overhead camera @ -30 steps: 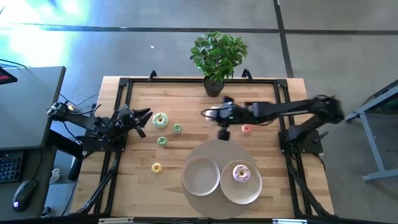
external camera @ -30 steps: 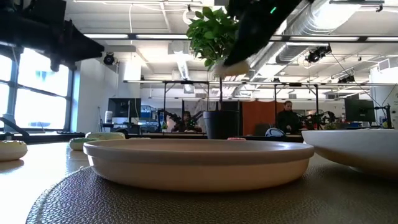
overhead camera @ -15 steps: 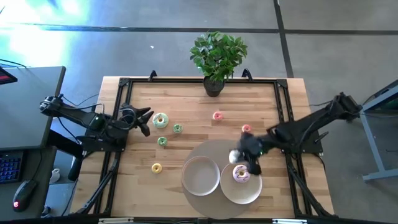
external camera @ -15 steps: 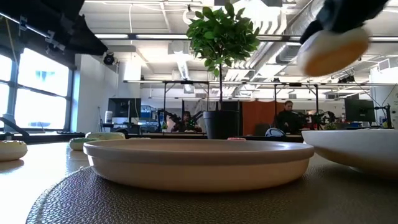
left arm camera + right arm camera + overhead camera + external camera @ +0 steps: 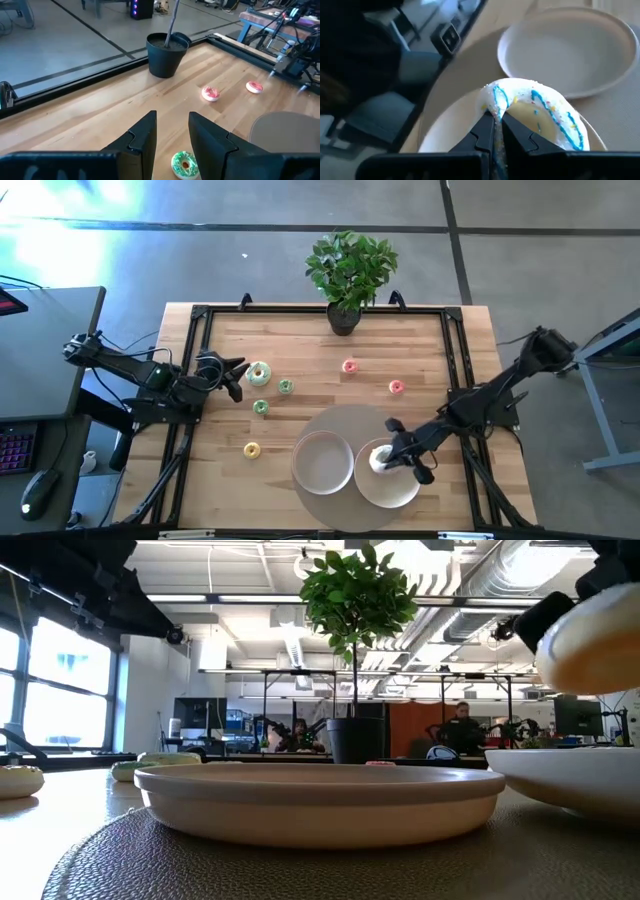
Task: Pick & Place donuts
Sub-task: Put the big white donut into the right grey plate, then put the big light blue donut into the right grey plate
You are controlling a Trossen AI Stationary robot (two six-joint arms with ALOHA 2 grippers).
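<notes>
My right gripper [image 5: 385,461] is shut on the white-iced donut [image 5: 540,115], which has blue stripes, and hovers over the right white bowl [image 5: 400,492]. A pink-iced donut seen there earlier is hidden beneath. My left gripper [image 5: 240,373] is open at the table's left, just short of the green-iced donut [image 5: 258,372], which lies flat past its fingertips [image 5: 185,164]. Tiny donuts lie flat on the wood: two green [image 5: 286,386] [image 5: 261,407], one yellow [image 5: 251,449], two pink-red [image 5: 348,366] [image 5: 396,387]. My right gripper pinches the white-iced donut by one side of its ring [image 5: 493,102] between the two fingers. It comes slanting down from the table's right. The donut [image 5: 595,640] is lifted clear above the right bowl's rim [image 5: 560,765].
The left white bowl [image 5: 322,463] holds nothing and shares a round grey mat [image 5: 350,420] with the right bowl. A potted plant [image 5: 350,275] stands at the far edge. Black frame rails [image 5: 200,320] run along the table's sides. Bare wood lies between the scattered donuts.
My right gripper has carried the white-iced donut from the far middle of the table toward the near right, then down over the right bowl. It has stayed shut on the donut throughout. A tiny pink-red donut it had covered now shows.
</notes>
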